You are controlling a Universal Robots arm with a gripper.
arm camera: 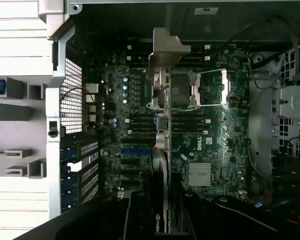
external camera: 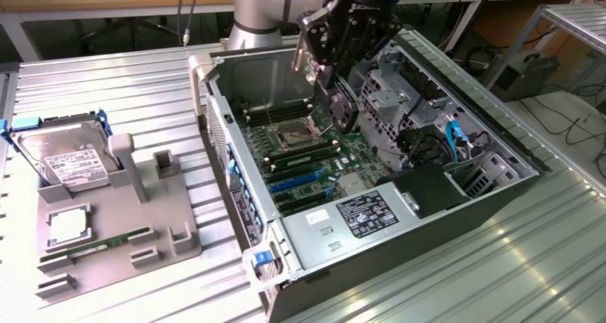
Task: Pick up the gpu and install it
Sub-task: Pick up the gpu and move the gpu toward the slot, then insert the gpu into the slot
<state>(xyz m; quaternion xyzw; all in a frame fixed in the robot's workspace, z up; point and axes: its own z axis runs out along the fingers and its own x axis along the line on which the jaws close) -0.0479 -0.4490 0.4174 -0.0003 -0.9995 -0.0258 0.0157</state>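
My gripper (external camera: 333, 73) is shut on the gpu (external camera: 341, 108), a small green card with a black round fan. The card hangs on edge over the open computer case (external camera: 237, 195), above the motherboard (external camera: 313, 156) near the processor socket (external camera: 291, 133). The wrist view looks along the gpu (arm camera: 160, 125) edge-on, its silver end bracket (arm camera: 165, 50) pointing away from the camera. The card stands clear above the board. The blue expansion slots (external camera: 298, 182) (arm camera: 135, 151) lie lower on the board, toward the case's slotted rear wall (arm camera: 80, 165).
A grey fixture (external camera: 123, 216) on the exterior view's left holds a silver hard drive (external camera: 67, 160), a square processor chip (external camera: 68, 227) and a long memory stick (external camera: 95, 246). Inside the case are the power supply (external camera: 365, 213), drive cages (external camera: 398, 89) and cables (external camera: 453, 142).
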